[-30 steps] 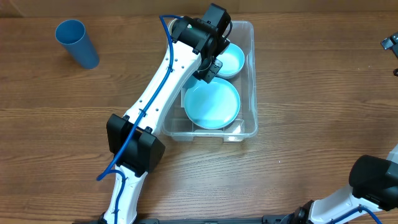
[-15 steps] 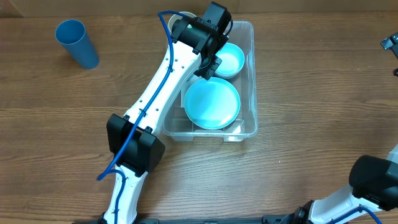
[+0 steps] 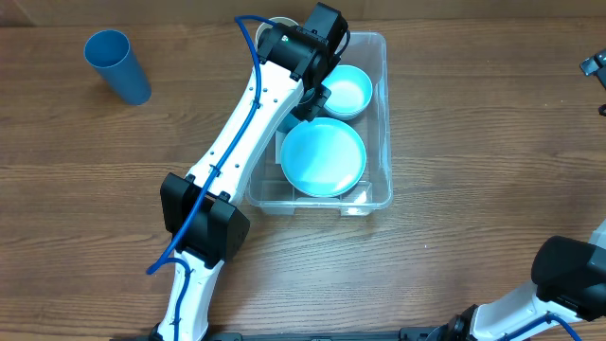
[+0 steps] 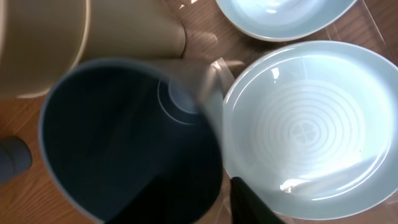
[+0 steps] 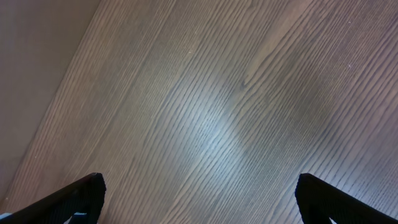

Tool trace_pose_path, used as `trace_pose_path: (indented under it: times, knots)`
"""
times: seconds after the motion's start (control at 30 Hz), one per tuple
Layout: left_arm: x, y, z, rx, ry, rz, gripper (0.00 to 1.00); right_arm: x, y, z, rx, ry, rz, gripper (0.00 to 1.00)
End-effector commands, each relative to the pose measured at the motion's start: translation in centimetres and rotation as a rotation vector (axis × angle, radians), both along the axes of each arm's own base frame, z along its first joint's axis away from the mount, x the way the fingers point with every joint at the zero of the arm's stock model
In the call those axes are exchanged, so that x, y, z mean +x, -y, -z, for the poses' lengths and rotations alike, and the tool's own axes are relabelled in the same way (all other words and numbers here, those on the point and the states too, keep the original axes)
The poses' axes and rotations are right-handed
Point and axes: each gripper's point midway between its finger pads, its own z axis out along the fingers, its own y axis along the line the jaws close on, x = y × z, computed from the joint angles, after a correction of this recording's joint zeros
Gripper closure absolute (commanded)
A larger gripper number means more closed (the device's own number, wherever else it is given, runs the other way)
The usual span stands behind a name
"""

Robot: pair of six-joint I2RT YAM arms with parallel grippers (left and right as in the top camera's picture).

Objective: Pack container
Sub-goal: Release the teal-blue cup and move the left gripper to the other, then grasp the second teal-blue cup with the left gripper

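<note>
We see the container [image 3: 383, 142] at the middle of the table [image 3: 492, 189], holding a light blue plate [image 3: 323, 158] on the near side and a light blue bowl [image 3: 347, 91] on the far side. The left gripper [image 4: 217, 196] reaches over its far-left corner, opening around the wall of a dark blue cup [image 4: 118, 143], one finger inside and one outside. The right gripper [image 5: 199, 202] hangs over the wood, fingers wide apart. A lighter blue cup [image 3: 117, 64] stands far left.

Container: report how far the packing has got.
Done: the light blue plate and bowl lie in the container. In hand: the left claw is letting go of a dark blue cup's rim, beside the plate. Left: finish releasing it, then fetch the blue cup standing on the table.
</note>
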Motion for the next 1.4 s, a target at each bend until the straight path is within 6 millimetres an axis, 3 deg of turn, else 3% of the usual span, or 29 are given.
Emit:
trace_pose_path:
  times: [0.0, 0.13, 0.23, 0.3, 0.33, 0.43, 0.53, 0.57, 0.6, 0.8, 0.9, 1.0, 1.2, 1.37]
  knots:
    - [0.2, -0.3, -5.7, -0.067, 0.127, -0.03, 0.55, -0.1, 0.2, -0.9, -0.02, 0.021, 0.007, 0.0]
    - [-0.6, -0.7, -11.8, -0.141, 0.253, -0.031, 0.45, -0.1, 0.2, -0.9, -0.02, 0.021, 0.007, 0.0]
    - [-1.2, -1.7, -15.1, -0.167, 0.331, -0.043, 0.42, -0.1, 0.2, -0.9, -0.02, 0.021, 0.007, 0.0]
    - [-1.3, -3.4, -17.4, -0.143, 0.407, -0.082, 0.37, -0.1, 0.2, -0.9, -0.02, 0.021, 0.007, 0.0]
    - [-1.0, -5.4, -18.6, -0.105, 0.458, -0.141, 0.36, -0.1, 0.2, -0.9, -0.02, 0.021, 0.007, 0.0]
    - [-0.2, -9.3, -19.0, -0.048, 0.493, -0.267, 0.31, -0.1, 0.2, -0.9, -0.02, 0.021, 0.007, 0.0]
    - [1.5, -14.5, -18.1, -0.047, 0.486, -0.439, 0.23, -0.1, 0.2, -0.9, -0.02, 0.021, 0.007, 0.0]
    - [2.5, -17.6, -17.6, -0.056, 0.492, -0.534, 0.18, -0.1, 0.2, -0.9, -0.02, 0.021, 0.007, 0.0]
    - [3.1, -19.3, -17.3, -0.068, 0.493, -0.575, 0.14, -0.1, 0.2, -0.9, -0.02, 0.021, 0.007, 0.0]
    - [7.4, -27.7, -14.8, -0.146, 0.517, -0.732, 0.0, -0.1, 0.2, -0.9, -0.02, 0.021, 0.007, 0.0]
    - [9.9, -30.8, -11.8, -0.193, 0.497, -0.762, 0.0, -0.1, 0.2, -0.9, -0.02, 0.021, 0.007, 0.0]
    - [12.2, -32.0, -7.4, -0.271, 0.429, -0.739, 0.0, -0.1, 0.2, -0.9, -0.02, 0.021, 0.007, 0.0]
    - [13.6, -32.1, -1.4, -0.294, 0.32, -0.736, 0.05, -0.1, 0.2, -0.9, -0.02, 0.021, 0.007, 0.0]
    - [13.7, -30.7, 2.3, -0.333, 0.223, -0.719, 0.38, -0.1, 0.2, -0.9, -0.02, 0.021, 0.007, 0.0]
